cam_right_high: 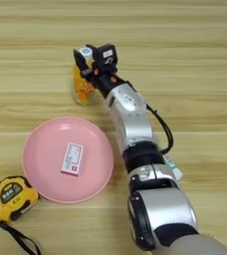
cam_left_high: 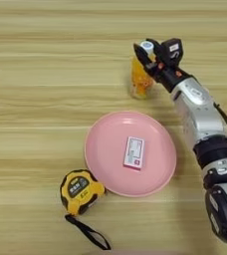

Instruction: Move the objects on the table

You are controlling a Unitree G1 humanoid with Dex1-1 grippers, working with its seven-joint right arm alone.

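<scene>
In the upper middle, the gripper (cam_left_high: pixel 146 50) seems closed around the juice bottle (cam_left_high: pixel 140 79) standing behind the pink plate (cam_left_high: pixel 100 149), while the tape measure (cam_left_high: pixel 80 188), lower left, is not yet moved.

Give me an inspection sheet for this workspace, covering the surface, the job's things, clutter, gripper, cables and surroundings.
Surface: light wooden table, lengthwise grain.
Job's things: orange-juice bottle upright beyond the plate; tape measure at the plate's near-left edge, strap trailing toward the near edge; glue-stick tube mostly hidden behind the arm.
Clutter: pink plate with a small white box lying in it.
Gripper: right gripper at the bottle's cap, black fingers on either side; contact cannot be judged.
Cables: black cable looping along the forearm.
Surroundings: nothing seen beyond the table.
</scene>
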